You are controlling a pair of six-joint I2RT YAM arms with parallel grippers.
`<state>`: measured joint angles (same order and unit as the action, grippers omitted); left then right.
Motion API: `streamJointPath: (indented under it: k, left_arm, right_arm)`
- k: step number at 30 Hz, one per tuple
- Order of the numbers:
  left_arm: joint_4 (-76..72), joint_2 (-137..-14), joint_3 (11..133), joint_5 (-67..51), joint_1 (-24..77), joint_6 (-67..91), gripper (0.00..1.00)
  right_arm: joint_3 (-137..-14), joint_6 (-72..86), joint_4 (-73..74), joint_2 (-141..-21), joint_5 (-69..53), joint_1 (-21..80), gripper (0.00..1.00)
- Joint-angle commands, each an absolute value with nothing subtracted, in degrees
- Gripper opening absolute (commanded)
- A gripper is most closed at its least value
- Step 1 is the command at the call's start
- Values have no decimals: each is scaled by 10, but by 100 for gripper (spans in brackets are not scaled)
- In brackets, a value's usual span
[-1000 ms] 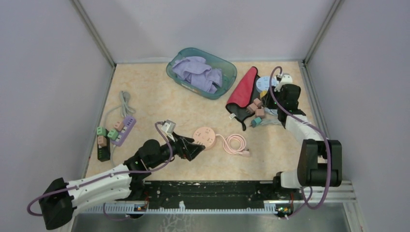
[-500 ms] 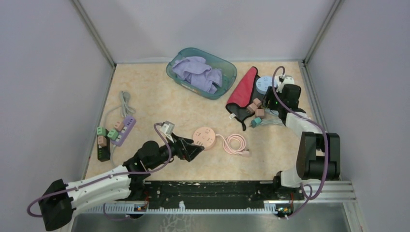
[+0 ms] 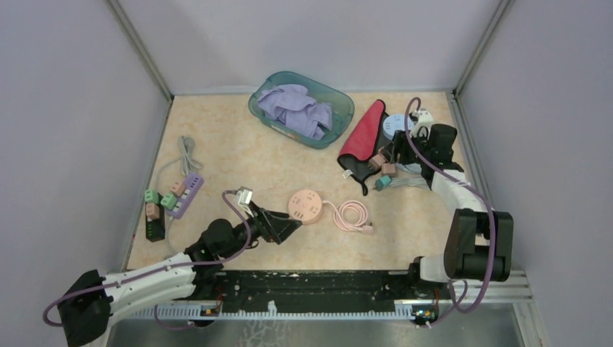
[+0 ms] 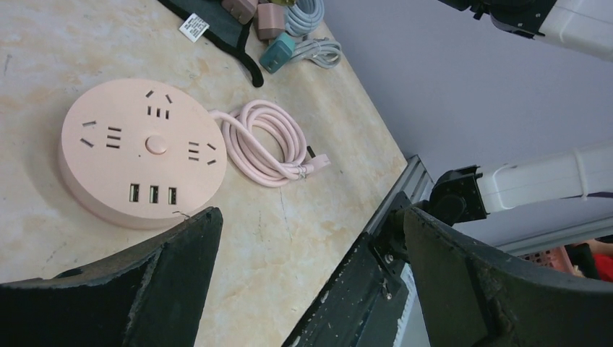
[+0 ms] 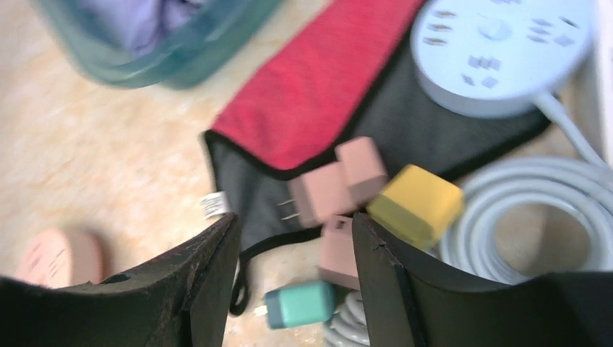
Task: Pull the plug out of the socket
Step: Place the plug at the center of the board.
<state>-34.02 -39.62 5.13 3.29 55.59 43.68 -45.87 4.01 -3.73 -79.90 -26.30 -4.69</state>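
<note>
**Spotter:** Your left tool (image 4: 307, 238) hangs with its jaws spread wide and nothing between them. It is just to the near left of the pink round socket (image 4: 141, 152) and does not touch it. The socket lies flat on the counter (image 4: 43, 65), its pink cord (image 4: 264, 141) coiled at its right side.

**Desk:** Your right tool (image 5: 295, 224), well off to the far right of that pink socket, also has its jaws apart and grips nothing. The wrist view is blurred. Below the gap lie loose pink plugs (image 5: 336, 184), one with bare prongs showing. A yellow plug (image 5: 418, 202) touches them and a teal plug (image 5: 296, 303) lies just beside, all at the edge of a red-and-black cloth (image 5: 318, 87). A blue round socket (image 5: 499, 50) rests on the cloth beyond them, its grey cable (image 5: 535, 195) looped beside the yellow plug.

**Spotter:** Well to the left of the pink socket, a purple power strip (image 3: 185, 194) has green and pink plugs (image 3: 168, 201) on it. From above you cannot tell how firmly they sit.
</note>
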Motion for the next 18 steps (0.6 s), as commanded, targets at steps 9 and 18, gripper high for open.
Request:
streamJointPath:
  k: [9, 18]
  left_arm:
    - [-301, -402, 70, 67, 553, 459, 100]
    - [-81, -448, 172, 134, 553, 392, 100]
  right_arm:
    - [-461, -94, -51, -723, -680, -50, 58]
    - [-467, -294, 97, -695, -760, 2, 63]
